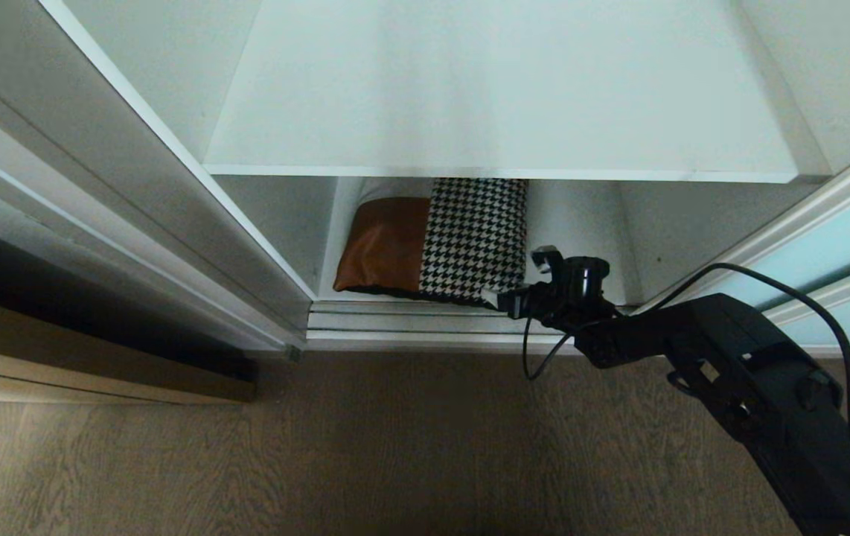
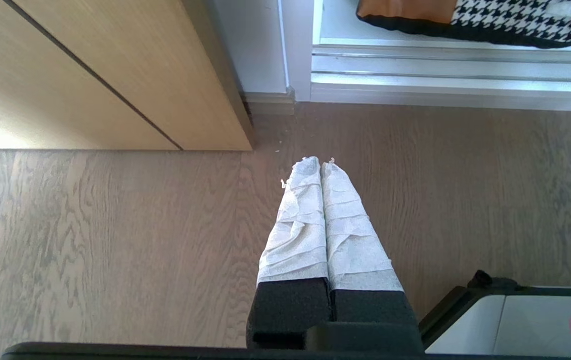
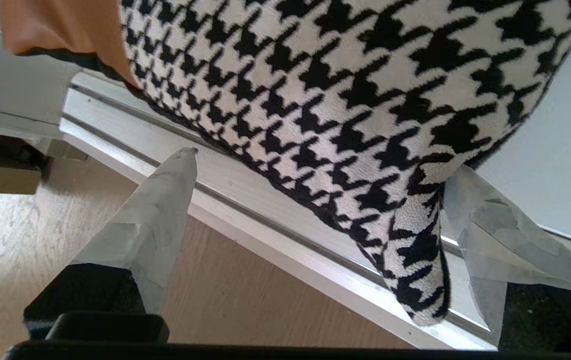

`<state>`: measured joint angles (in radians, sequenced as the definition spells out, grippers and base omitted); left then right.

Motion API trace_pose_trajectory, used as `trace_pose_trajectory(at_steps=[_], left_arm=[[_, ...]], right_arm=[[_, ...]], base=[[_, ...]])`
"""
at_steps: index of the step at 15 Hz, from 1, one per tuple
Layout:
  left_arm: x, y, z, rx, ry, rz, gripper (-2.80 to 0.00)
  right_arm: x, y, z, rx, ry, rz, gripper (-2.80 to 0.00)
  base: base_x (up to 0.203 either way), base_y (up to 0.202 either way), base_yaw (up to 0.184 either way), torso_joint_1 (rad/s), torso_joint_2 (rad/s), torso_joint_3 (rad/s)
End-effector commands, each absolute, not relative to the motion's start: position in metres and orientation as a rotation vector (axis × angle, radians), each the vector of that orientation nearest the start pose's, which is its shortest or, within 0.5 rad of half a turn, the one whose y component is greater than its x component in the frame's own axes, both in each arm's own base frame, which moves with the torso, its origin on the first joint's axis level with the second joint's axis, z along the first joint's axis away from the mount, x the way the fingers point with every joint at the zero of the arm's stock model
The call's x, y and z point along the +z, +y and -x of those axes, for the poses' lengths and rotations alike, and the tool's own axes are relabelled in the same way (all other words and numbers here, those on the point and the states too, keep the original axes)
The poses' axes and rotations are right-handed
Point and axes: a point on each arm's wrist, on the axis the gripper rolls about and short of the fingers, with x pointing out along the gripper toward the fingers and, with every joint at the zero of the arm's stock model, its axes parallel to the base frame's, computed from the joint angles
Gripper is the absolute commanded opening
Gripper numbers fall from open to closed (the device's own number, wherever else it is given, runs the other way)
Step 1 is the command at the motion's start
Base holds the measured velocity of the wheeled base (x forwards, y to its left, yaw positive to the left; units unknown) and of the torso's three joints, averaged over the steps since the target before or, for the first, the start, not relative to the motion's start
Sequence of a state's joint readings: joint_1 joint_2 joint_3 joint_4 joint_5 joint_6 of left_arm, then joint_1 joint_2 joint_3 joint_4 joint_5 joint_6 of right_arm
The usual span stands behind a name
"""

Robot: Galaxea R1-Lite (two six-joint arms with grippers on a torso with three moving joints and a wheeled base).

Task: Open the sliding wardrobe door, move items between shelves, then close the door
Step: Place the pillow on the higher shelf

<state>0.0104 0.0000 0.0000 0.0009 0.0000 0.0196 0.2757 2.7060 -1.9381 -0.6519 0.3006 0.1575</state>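
Observation:
The patchwork pillow (image 1: pixel 432 246), tan-brown and houndstooth, lies on the bottom shelf (image 1: pixel 581 223) under a wide white shelf (image 1: pixel 499 112). The pale aqua sliding wardrobe door (image 1: pixel 842 231) stands slid aside at the right. My right gripper (image 1: pixel 523 281) is open at the pillow's front right corner. In the right wrist view the houndstooth corner (image 3: pixel 415 260) hangs over the rail between the taped fingers (image 3: pixel 160 215), close to one of them, and the right gripper (image 3: pixel 323 160) is not closed on it. My left gripper (image 2: pixel 320 162) is shut and empty, parked high over the floor.
A silver door track (image 1: pixel 410 320) runs along the wardrobe's front edge. White-framed panels (image 1: pixel 135 193) stand at the left of the opening. A light wooden cabinet (image 2: pixel 90 75) sits beside the wardrobe. Brown wood floor (image 1: pixel 321 447) lies in front.

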Motion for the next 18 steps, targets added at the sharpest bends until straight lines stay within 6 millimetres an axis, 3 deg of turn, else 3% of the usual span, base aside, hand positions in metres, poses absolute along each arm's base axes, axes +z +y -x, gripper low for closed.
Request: trace_pose_trajectory(at_steps=[1, 5, 11, 16, 17, 18], left_arm=[[0.076, 0.0, 0.023, 0.011, 0.002, -0.02, -2.8], [0.075, 0.0, 0.023, 0.011, 0.003, -0.02, -2.8], [0.075, 0.0, 0.023, 0.011, 0.003, -0.02, -2.8], [0.076, 0.0, 0.023, 0.011, 0.002, -0.02, -2.8], [0.075, 0.0, 0.023, 0.011, 0.002, -0.02, -2.8], [0.075, 0.0, 0.023, 0.011, 0.003, -0.02, -2.8]], right_arm=[[0.044, 0.151, -0.53, 0.552, 0.168, -0.154, 0.0], [0.04, 0.131, -0.535, 0.509, 0.202, -0.143, 0.0], [0.02, 0.134, -0.535, 0.519, 0.234, -0.141, 0.0], [0.018, 0.138, -0.535, 0.528, 0.24, -0.139, 0.0], [0.02, 0.138, -0.535, 0.531, 0.24, -0.14, -2.8], [0.022, 0.138, -0.534, 0.534, 0.238, -0.141, -2.8]], base=[[0.0, 0.0, 0.0, 0.0, 0.0, 0.0], [0.0, 0.0, 0.0, 0.0, 0.0, 0.0], [0.0, 0.0, 0.0, 0.0, 0.0, 0.0], [0.0, 0.0, 0.0, 0.0, 0.0, 0.0], [0.0, 0.0, 0.0, 0.0, 0.0, 0.0], [0.0, 0.0, 0.0, 0.0, 0.0, 0.0]])
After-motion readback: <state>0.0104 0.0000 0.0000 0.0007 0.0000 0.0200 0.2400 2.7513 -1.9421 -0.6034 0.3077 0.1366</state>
